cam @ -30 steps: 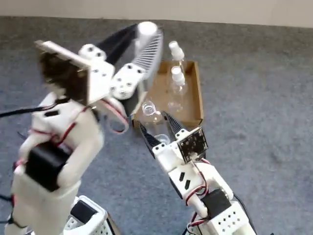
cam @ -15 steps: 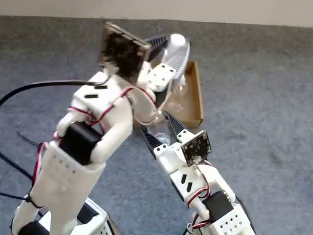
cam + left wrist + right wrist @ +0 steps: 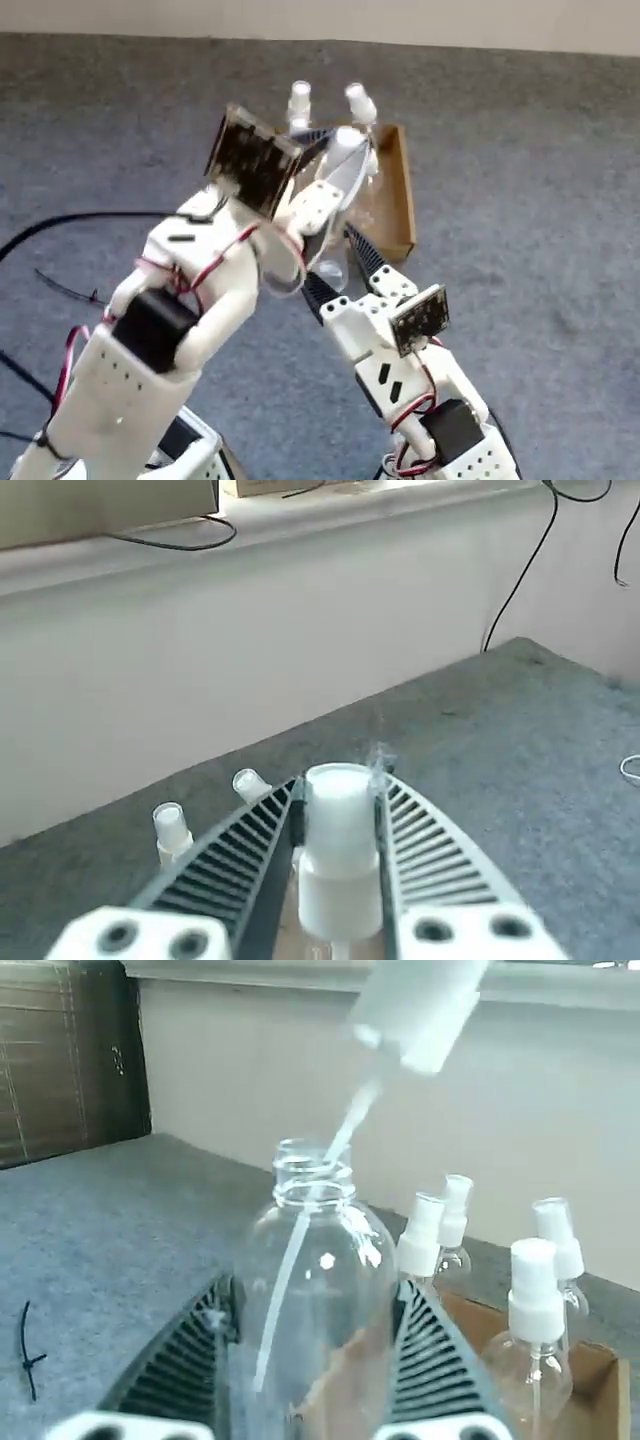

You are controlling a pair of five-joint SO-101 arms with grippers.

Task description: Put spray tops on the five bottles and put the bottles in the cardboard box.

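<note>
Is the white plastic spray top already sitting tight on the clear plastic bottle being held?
No, the white plastic spray top hangs tilted above the open neck of the clear plastic bottle, with just its thin tube dipping inside.

Left arm (image 3: 190, 290), right arm (image 3: 400, 370): white printed shells, black servos, red-and-black wiring, dark wrist boards. Left end effector (image 3: 340, 783): ribbed fingers.

1 overhead view, 2 wrist close-ups

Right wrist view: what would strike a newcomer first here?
A clear bottle clamped in the right end effector, with the tube of the spray top slanting into its open neck; the left end effector holds that top above. Behind stand four capped bottles, the nearest in the box.
</note>
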